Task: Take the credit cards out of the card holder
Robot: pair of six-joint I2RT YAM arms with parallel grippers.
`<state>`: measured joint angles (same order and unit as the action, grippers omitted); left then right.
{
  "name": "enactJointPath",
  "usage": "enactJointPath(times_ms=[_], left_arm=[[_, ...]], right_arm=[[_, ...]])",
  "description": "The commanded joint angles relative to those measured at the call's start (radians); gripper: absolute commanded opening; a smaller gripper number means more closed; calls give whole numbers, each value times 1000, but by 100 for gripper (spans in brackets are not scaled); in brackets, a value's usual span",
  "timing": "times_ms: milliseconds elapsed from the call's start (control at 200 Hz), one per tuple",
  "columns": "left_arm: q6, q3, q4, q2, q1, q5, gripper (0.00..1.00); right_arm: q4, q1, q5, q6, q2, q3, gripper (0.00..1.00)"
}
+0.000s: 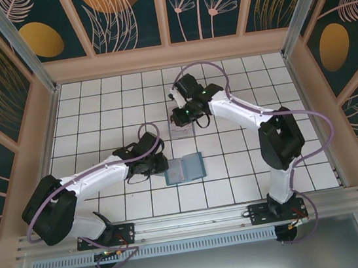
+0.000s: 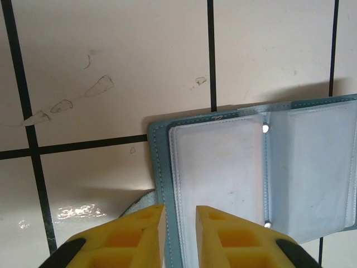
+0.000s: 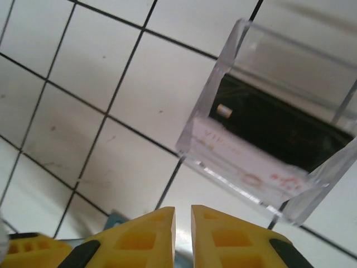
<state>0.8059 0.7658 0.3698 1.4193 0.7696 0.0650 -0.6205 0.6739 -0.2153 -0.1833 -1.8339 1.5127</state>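
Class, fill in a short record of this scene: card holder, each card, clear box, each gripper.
card holder: lying open, visible sleeves empty
black card: inside the clear box
whitish card: also inside the clear box, red print showing
left gripper: nearly closed at the card holder's edge; grip unclear
right gripper: nearly closed, empty, near the clear box

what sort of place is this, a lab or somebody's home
Most likely a robot test cell in a lab, not a home: two arms, left arm and right arm, are bolted to a metal rail at the edge of a white gridded table, boxed in by plant-patterned panels.
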Motion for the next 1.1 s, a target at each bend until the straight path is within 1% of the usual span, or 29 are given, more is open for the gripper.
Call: enactJointPath(times_ms=[0, 65, 150, 245, 435, 606, 746, 926, 1096], left_arm=[[7, -1, -19, -7, -14, -13, 22], [7, -8, -27, -12, -24, -7, 23], [2, -20, -34, -15, -40, 5, 23], [-7, -34, -37, -25, -66, 15, 23], [-42, -75, -40, -65, -157, 45, 23], [-91, -90, -15, -94, -245, 64, 23], [-122, -92, 5, -109, -298, 66, 23], [-135, -88, 15, -117, -320, 64, 23], [-137, -87, 14, -113, -321, 70, 23]], right_arm=[[32, 17, -57, -197, 60, -66, 16], [58, 33, -97, -225, 92, -125, 16], [80, 56, -103, -274, 131, -186, 17], [116, 89, -123, -315, 157, -245, 22], [173, 162, -141, -394, 160, -326, 27], [221, 213, -152, -451, 119, -356, 28], [248, 254, -155, -483, 71, -344, 31], [243, 294, -145, -501, 0, -306, 32], [244, 304, -127, -510, -30, -290, 34]])
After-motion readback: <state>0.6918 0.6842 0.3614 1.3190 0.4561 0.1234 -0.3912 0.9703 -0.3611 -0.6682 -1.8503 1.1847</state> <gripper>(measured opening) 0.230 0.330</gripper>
